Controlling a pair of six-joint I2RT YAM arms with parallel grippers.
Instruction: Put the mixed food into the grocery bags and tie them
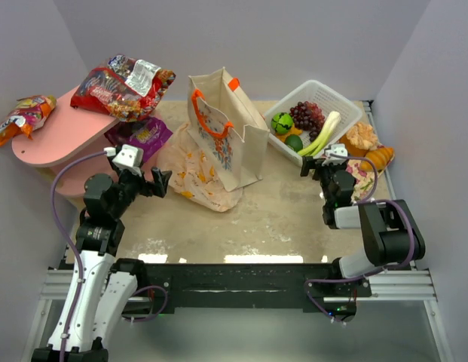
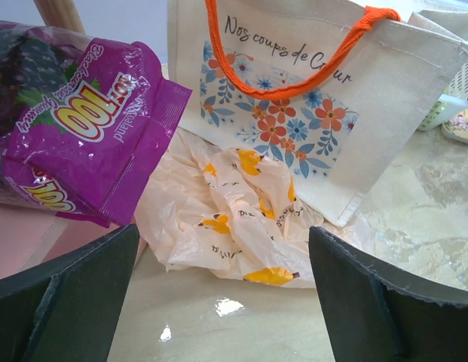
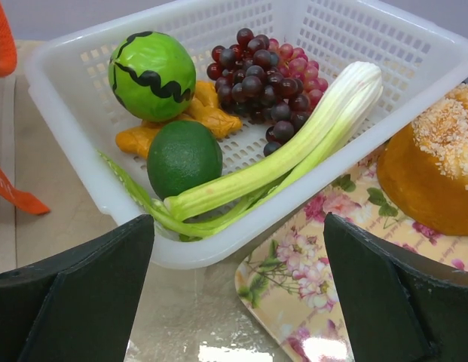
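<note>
Right tool (image 3: 237, 226): jaws apart, empty, just short of basket (image 3: 445, 68) rim. Leek (image 3: 309, 136) directly ahead inside, long axis near-left to far-right. Left tool (image 2: 222, 253): apart, empty, facing plastic bag (image 2: 234, 204); tote (image 2: 309, 90) behind.

Plastic bag (image 1: 197, 179) before tote (image 1: 227, 139), basket (image 1: 348, 99) right, packets (image 1: 120, 87) left, seemingly on shelves (image 1: 60, 143).

Blk & white arms (image 1: 105, 202), purple cables (image 1: 53, 192)
</note>
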